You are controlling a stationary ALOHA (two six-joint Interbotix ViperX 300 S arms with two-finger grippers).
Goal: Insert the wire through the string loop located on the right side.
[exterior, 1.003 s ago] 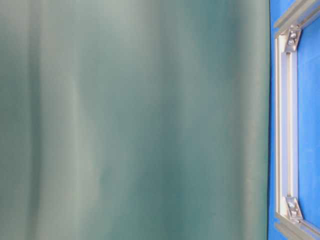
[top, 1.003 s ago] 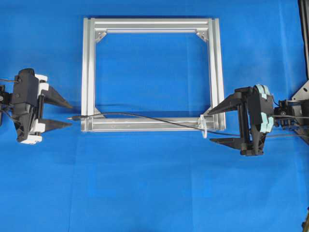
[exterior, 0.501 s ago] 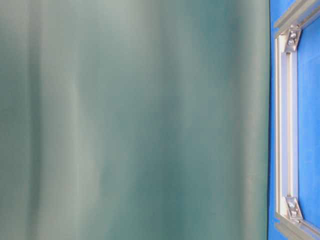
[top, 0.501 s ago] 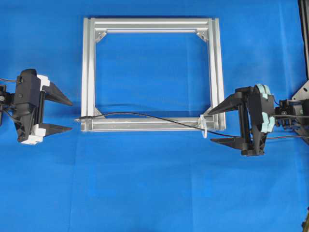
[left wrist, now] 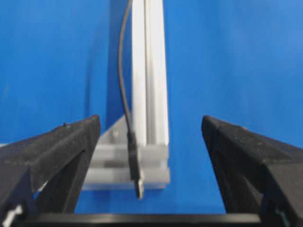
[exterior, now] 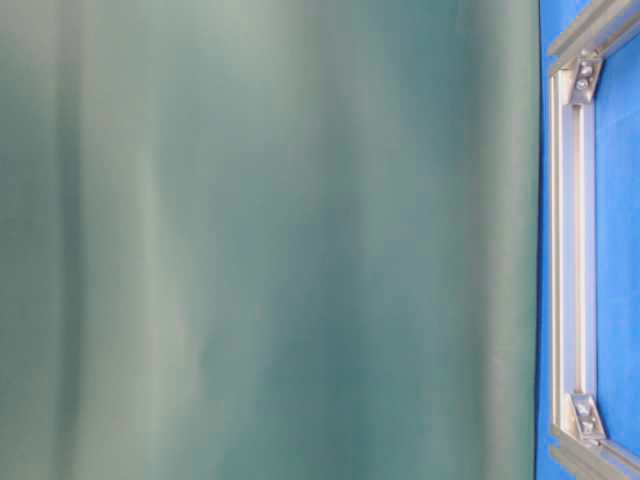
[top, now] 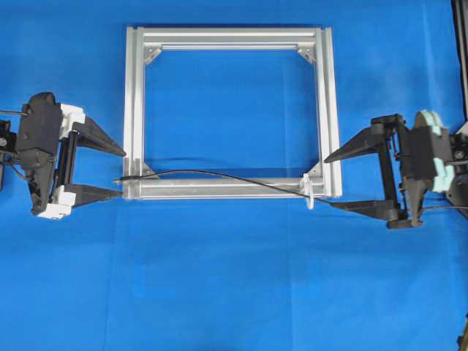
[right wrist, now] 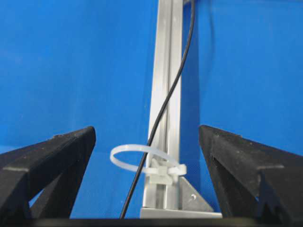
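Looking down, I see the wire (top: pixel 219 177) lying lengthwise along the frame's (top: pixel 134 110) near rail, threaded through the string loop (top: pixel 310 196). Its plug tip sits between my left tool's (top: pixel 117 174) released jaws; the right tool (top: pixel 333 181) gapes empty beside the loop.

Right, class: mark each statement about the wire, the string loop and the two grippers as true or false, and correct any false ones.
1. The wire passes through the string loop. True.
2. The left gripper is shut on the wire's plug. False: it is open, and the plug lies free between its fingers.
3. The string loop sits at the frame's near right corner. True.
4. The right gripper grips the loop. False: it is open and holds nothing.
5. The plug lies at the frame's far right corner. False: it is at the near left corner.
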